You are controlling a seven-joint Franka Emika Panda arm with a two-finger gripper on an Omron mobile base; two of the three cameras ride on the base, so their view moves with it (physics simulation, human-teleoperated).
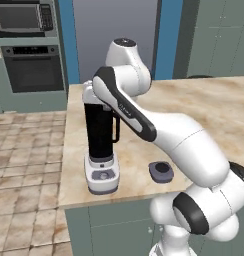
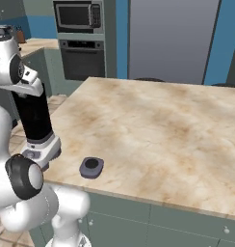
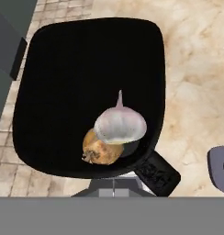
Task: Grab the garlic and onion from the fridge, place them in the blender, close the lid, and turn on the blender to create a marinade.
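Garlic (image 3: 120, 125) and onion (image 3: 101, 150) are seen lying inside the open blender (image 1: 100, 145), directly beneath the clenched, empty tool. Off to the blender's right, near the worktop's (image 2: 153, 130) front edge, the lid (image 1: 161, 171) is still to be fetched.

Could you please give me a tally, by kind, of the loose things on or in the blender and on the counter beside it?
Garlic, inside the blender jar: 1
Onion, inside the jar beneath the garlic: 1
Lid, on the counter beside the blender: 1
Total: 3
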